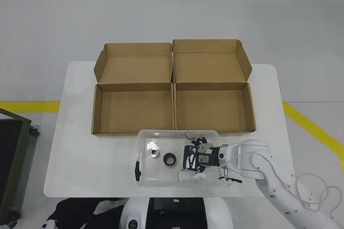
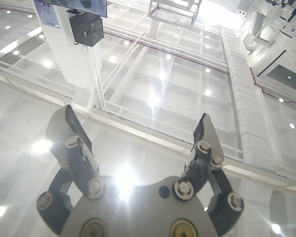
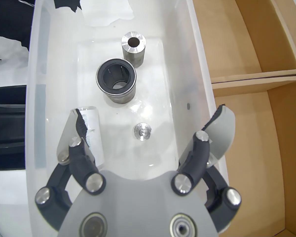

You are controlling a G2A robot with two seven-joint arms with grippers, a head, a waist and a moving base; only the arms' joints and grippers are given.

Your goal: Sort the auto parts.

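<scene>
The right gripper (image 3: 148, 111) is wide open above the clear plastic tub (image 3: 201, 57) — a small shiny metal knob (image 3: 142, 131) lies below its fingers (image 3: 81, 126), near a black-and-steel ring (image 3: 118, 94).

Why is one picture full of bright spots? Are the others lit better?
Left wrist view: the left gripper points at ceiling lamps, which flare into starbursts, one glaring over its base. Right wrist view: even light, only small glints inside the clear bin; the cardboard box edges bow from the lens. Top view: soft, even light, faint shadows.
</scene>
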